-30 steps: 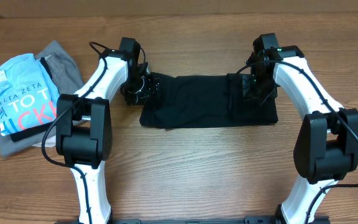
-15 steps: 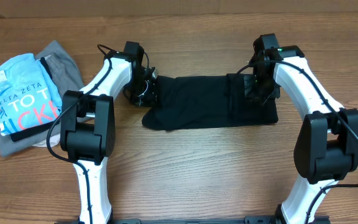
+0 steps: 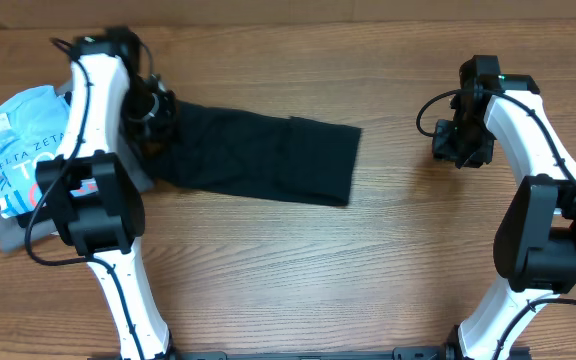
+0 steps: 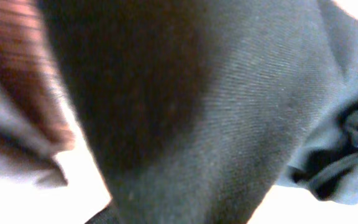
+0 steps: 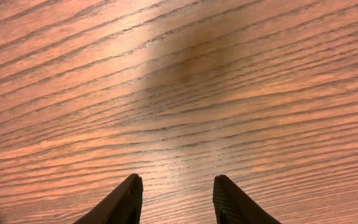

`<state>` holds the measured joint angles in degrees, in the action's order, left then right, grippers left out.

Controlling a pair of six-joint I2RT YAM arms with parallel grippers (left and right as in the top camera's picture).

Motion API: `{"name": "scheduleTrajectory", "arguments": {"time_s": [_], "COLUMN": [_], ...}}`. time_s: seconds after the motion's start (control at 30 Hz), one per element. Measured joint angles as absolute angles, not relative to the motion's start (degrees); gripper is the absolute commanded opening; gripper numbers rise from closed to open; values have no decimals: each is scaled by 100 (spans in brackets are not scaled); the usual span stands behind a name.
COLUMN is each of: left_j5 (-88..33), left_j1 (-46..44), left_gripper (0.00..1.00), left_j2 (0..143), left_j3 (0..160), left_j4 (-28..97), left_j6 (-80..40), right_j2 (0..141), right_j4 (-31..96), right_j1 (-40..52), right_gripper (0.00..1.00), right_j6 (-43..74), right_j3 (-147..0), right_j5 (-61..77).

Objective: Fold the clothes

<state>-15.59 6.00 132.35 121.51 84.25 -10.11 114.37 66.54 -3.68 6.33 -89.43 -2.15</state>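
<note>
Left claw (image 3: 155, 112) at left end of black T-shirt (image 3: 258, 158), upper left of overhead frame; closed, holding the fabric. Right claw (image 5: 178, 179) apart, empty, over bare surface (image 3: 418, 250), right side. Shirt lies as long band. Judged step: cross-fold pending; needs right claw on band's right edge, carried leftward.

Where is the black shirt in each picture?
Overhead: the black T-shirt lies stretched out in the upper left-middle, with its left end at the left gripper.
Left wrist: it is the dark cloth, very close and blurred, filling most of the picture.
Right wrist: not in it. Only the right gripper shows, jaws apart over bare wood.
Shared landmark: the wooden table, clear in the overhead and right wrist views.
</note>
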Motion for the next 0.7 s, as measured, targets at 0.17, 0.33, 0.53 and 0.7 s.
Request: {"name": "scheduleTrajectory", "arguments": {"time_s": [0.17,0.33,0.53,0.7], "left_j5": [-1896,-2147,-2261,-2217], "left_j1": [510,-364,-1758,-2639], "left_gripper": [6,5,8,15], "left_j2": [13235,13235,13238,13238], "left_j3": [13115,13275,13275,13277], "left_j4": [8958,8836,8095,7537], "left_j6": [-1035,-1087,-1431,-1680], "right_j2": [11437,11437,11437,11437], "right_j4": [6661,6707,6761,6772], "right_j1": [-333,-329,-329,-329], "right_gripper": [41,41,41,41], "right_j6": [617,615,617,600], "right_j3": [-8943,-8943,-8943,-8943], "right_j5": [-209,-172,-169,-169]}}
